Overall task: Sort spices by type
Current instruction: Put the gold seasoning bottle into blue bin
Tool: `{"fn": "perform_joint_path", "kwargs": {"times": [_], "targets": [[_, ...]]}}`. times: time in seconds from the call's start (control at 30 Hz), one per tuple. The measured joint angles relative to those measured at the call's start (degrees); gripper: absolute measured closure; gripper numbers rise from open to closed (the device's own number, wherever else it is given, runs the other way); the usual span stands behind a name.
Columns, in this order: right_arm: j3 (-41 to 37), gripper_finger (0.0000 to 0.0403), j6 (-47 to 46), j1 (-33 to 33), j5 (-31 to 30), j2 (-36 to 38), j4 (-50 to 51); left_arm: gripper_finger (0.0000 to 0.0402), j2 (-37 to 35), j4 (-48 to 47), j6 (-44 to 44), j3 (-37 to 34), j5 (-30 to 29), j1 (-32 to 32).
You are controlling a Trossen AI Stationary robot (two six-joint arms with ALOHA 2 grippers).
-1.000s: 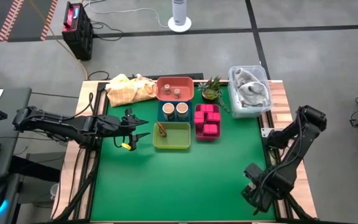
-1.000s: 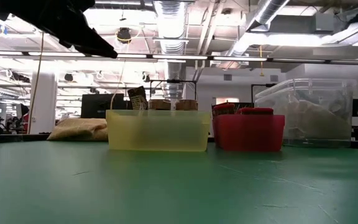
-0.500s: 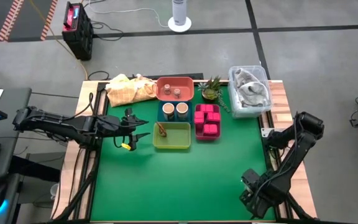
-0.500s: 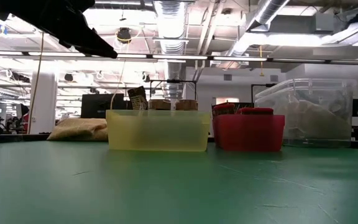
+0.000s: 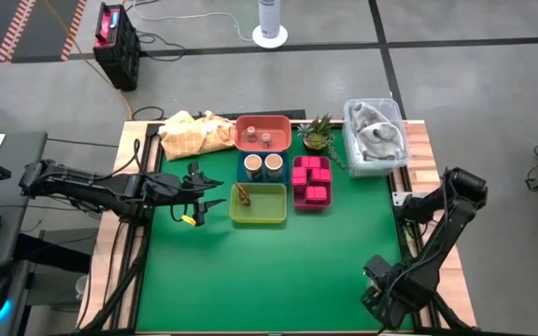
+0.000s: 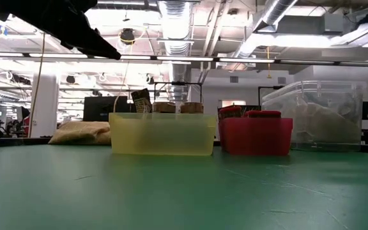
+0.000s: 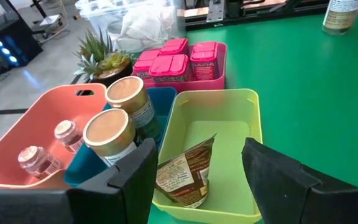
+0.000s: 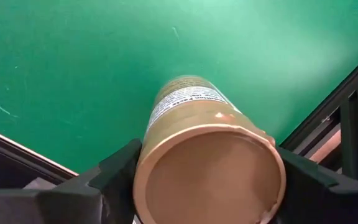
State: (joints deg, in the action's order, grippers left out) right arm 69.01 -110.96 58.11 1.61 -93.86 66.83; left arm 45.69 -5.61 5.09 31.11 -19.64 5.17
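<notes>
**Right arm drawn back to near table corner with a jar in its grip; sorting almost complete**

The tan-topped jar (image 8: 210,168) sits between the fingers of the right gripper (image 8: 209,177), which pinch it at both sides of its round lid; in the high view that gripper (image 5: 384,291) is low at the near right corner of the table (image 5: 288,280); compared with a second ago the right arm has folded back and dropped slightly toward that corner, and over the last half second it has barely moved. My judgement: this jar is the one spice left outside the trays and belongs with its pair.

The two matching jars (image 7: 120,121) stand upright in the blue tray (image 5: 261,168): cylindrical, paper-labelled, with matt tan lids; two tiny short jars (image 7: 50,146) lie in the salmon tray (image 7: 36,134), glassy with pale caps; the pink boxes (image 7: 182,57) fill the magenta tray (image 5: 311,182), squarish with glossy moulded lids; a crinkled brown sachet (image 7: 185,171) leans inside the yellow-green tray (image 7: 247,124), a translucent, smooth-walled plastic.

The left gripper (image 5: 202,203) hovers just beside the yellow-green tray on its left side, fingers spread and empty; it has not shifted.

Behind the trays: a spiky green plant (image 5: 318,133), a clear open bin (image 5: 375,135), a crumpled yellow cloth (image 5: 194,133).
</notes>
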Motion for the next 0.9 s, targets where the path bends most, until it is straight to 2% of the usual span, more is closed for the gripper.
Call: {"fn": "perform_joint_path", "kwargs": {"times": [0.2,0.5,0.7,0.9], "targets": [[0.0,0.0097,10.7,-5.7,0.0,0.0,0.2,0.0178,0.0,0.2,0.1,0.0,0.0,0.0],[0.6,0.0098,37.9,-21.6,-0.1,0.0,0.2,0.0178,0.0,0.2,0.1,0.0,0.0,0.0],[5.2,0.0099,56.5,-33.8,-1.5,-0.1,0.0,0.0178,0.0,-0.1,1.3,0.0,0.0,0.0],[11.9,0.0099,72.4,-42.2,-2.4,0.0,-3.0,0.0178,0.0,-1.6,1.3,0.0,0.0,0.0]]}}
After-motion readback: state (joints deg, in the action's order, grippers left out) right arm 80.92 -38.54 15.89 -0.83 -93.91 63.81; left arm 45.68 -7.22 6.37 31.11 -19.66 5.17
